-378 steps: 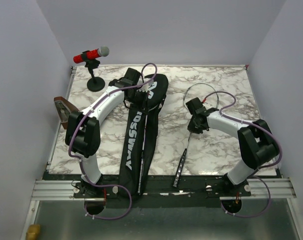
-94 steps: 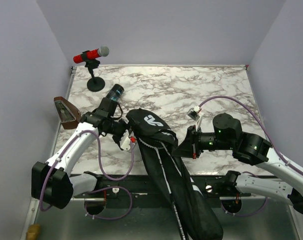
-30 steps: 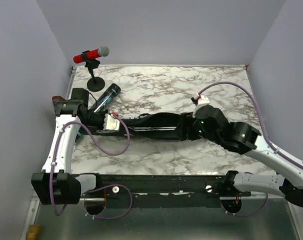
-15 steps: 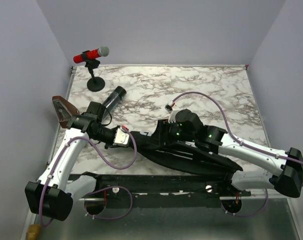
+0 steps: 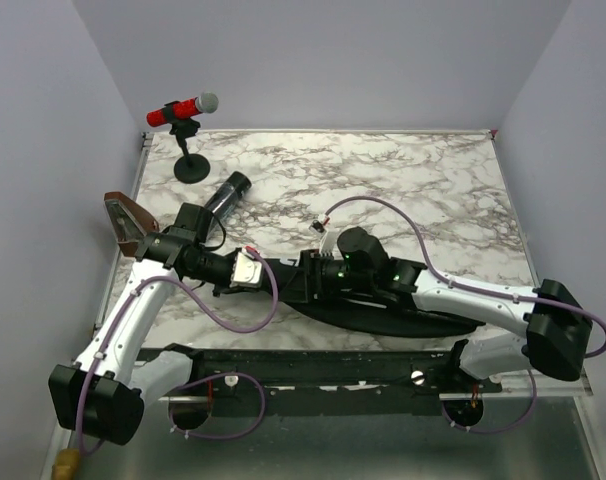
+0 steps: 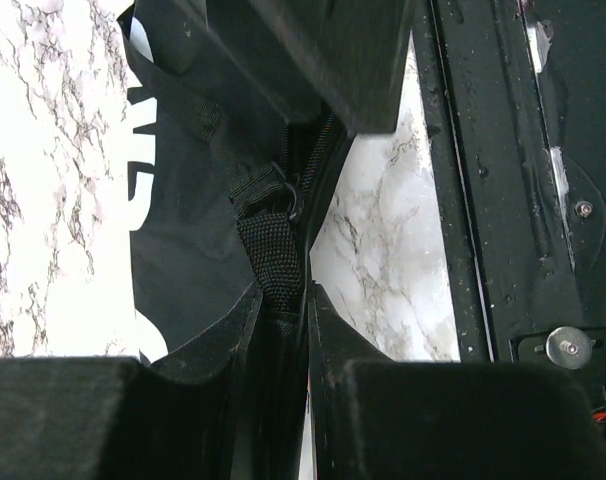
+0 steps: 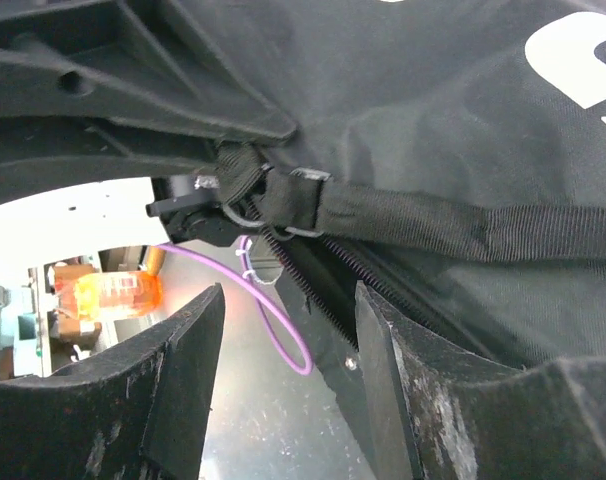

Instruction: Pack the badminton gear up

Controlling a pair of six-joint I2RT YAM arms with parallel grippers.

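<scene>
Marble desk (image 5: 383,170): left hand (image 6: 283,310) pinches the bag (image 5: 368,316) strap (image 6: 273,250), right hand (image 7: 288,300) looks open; next, grab the zipper (image 7: 333,288).

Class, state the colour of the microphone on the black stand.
Red microphone, grey head; top external view shows it best.

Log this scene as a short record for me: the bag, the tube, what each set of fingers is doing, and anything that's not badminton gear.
Bag: black bag along the near side of the table, its left end held up by the strap, partly under the right arm
Left fingers: shut on the bag's webbing strap
Right fingers: open beside the bag's zip, gripping nothing
Tube: black tube lying on the table at far left, outside the bag
Rackets, shuttlecocks: not in view
Other: red microphone at far-left corner; brown wedge at left edge
</scene>
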